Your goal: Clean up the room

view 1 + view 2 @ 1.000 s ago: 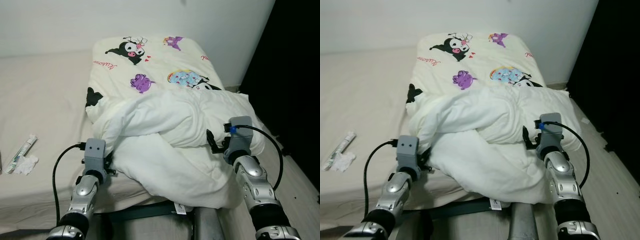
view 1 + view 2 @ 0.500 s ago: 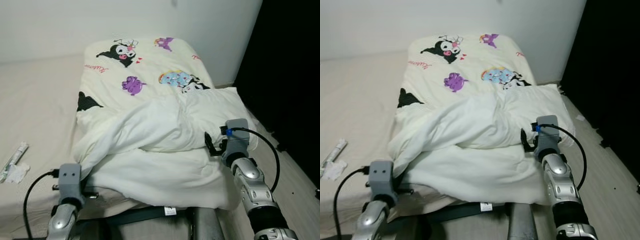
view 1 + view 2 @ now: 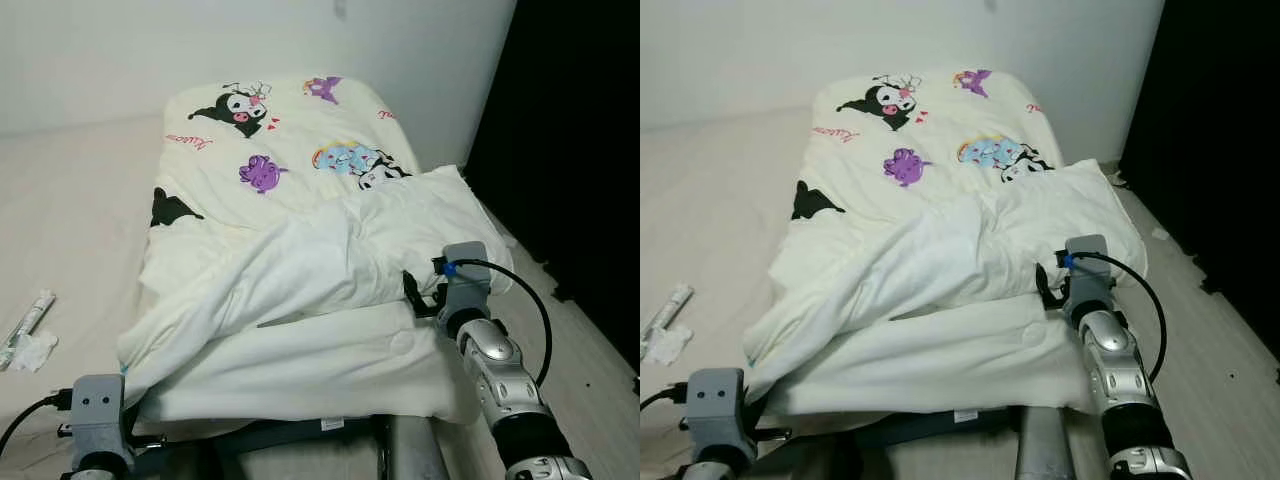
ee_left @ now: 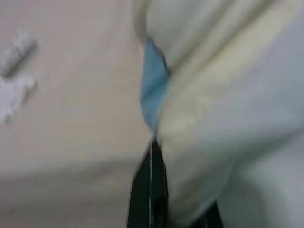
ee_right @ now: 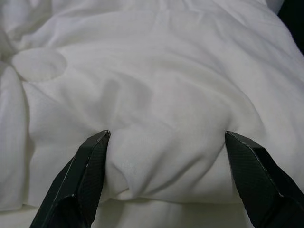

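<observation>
A white comforter (image 3: 300, 270) printed with cartoon figures lies bunched on the right side of the bed (image 3: 70, 200), its white underside folded over on top. My left gripper (image 4: 153, 152) is at the bed's near edge, shut on the comforter's near left corner, where a blue tag (image 4: 153, 85) shows. Wide open, my right gripper (image 5: 167, 134) presses its two fingers into the comforter's near right edge, and a fold of white cloth bulges between them. The right arm (image 3: 495, 370) reaches up from the lower right.
A small tube (image 3: 28, 322) and a crumpled tissue (image 3: 35, 350) lie on the bare mattress at the far left. A dark opening (image 3: 580, 150) stands to the right of the bed, with pale floor (image 3: 590, 340) below it. The wall (image 3: 200, 40) runs behind the bed.
My left arm has drawn back and to the left with the comforter's corner, stretching the heap flatter along the near edge. The right gripper stayed on the right edge. The camera shifted.
</observation>
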Available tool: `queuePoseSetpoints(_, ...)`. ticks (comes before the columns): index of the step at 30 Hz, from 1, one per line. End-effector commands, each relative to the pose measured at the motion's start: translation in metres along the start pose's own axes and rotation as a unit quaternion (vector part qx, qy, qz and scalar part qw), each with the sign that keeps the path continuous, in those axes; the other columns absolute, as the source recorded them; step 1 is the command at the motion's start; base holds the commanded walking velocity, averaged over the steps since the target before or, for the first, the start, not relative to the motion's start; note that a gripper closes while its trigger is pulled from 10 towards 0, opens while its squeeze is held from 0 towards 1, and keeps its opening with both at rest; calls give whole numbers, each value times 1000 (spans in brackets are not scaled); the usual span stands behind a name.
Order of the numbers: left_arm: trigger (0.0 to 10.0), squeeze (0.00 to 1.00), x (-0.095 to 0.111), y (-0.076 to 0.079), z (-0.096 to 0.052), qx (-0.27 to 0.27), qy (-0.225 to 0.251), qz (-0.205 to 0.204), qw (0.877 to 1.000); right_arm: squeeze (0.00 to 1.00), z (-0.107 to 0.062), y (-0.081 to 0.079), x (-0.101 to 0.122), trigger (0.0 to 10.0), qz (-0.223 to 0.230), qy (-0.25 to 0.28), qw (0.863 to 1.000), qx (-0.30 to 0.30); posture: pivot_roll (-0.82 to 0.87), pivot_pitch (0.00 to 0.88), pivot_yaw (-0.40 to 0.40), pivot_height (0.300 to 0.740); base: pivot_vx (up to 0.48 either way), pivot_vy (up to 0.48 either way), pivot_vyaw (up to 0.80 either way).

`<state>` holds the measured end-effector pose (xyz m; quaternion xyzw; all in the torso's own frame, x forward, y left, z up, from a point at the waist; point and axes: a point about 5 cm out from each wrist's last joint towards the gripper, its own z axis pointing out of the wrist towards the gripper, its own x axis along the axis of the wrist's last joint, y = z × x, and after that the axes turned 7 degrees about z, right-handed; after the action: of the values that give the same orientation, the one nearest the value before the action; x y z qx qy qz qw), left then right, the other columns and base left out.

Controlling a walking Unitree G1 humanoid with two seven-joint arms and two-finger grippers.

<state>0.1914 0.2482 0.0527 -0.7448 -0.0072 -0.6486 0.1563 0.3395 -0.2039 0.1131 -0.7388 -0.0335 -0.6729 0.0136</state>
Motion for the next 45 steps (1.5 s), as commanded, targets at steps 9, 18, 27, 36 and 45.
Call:
queuePoseSetpoints(9, 0, 0, 1, -4, -40, 11, -65, -24, 998, 0, 1, -8, -14, 10000, -18, -38, 999, 17, -9, 129, 79, 465, 0, 0, 0)
queuePoseSetpoints(18, 0, 0, -24, 3, -80, 28, -178, -50, 982, 0, 0, -6, -19, 10000, -24, -52, 998, 13, 1, 137, 80, 465, 0, 0, 0)
queuePoseSetpoints(27, 0, 0, -31, -1, -84, 30, -255, -45, 965, 0, 0, -8, -25, 10000, -36, -70, 997, 16, 1, 139, 83, 465, 0, 0, 0)
queuePoseSetpoints(36, 10000, 1000, -34, -19, -58, 45, -256, -14, 965, 0, -2, -4, -30, 10000, -35, -78, 996, 9, 0, 141, 80, 465, 0, 0, 0)
queuePoseSetpoints(45, 10000, 1000, 37, -49, 0, -1, -90, 223, 971, 0, -5, 1, -39, 10000, -86, -129, 988, 10, -19, 125, 74, 465, 0, 0, 0)
